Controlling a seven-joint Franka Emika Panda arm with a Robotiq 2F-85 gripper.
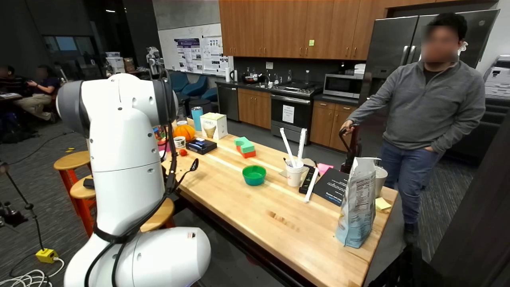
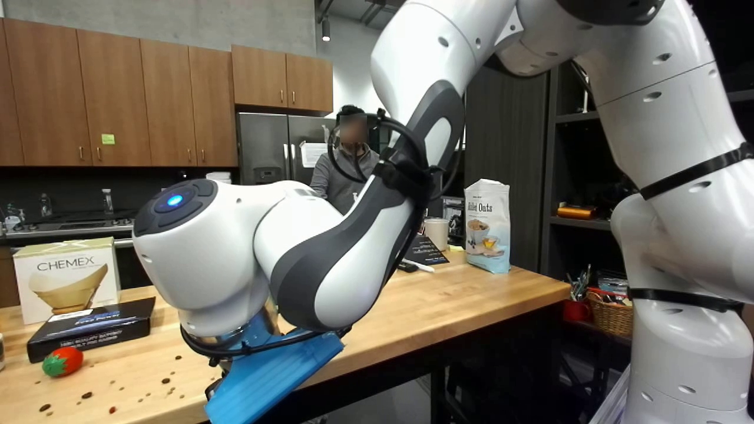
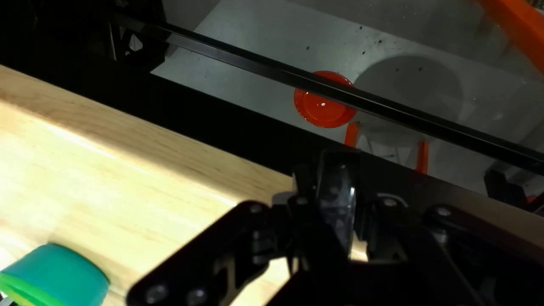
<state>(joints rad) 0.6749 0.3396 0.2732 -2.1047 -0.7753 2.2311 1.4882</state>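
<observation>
Low in the wrist view, my gripper is shut on a dark glossy piece, seemingly the handle of a black spoon. The spoon's bowl sticks out beyond the arm in an exterior view, near the long edge of the wooden table. The arm hides the fingers there; a blue cover largely hides them in an exterior view. A green bowl stands on the table apart from the spoon, and appears at the lower left of the wrist view. Dark bits lie scattered on the tabletop.
A black box, a toy strawberry and a Chemex box sit at one table end. Beyond the bowl are green and red blocks, a cup with straws and an oats bag. A person stands behind.
</observation>
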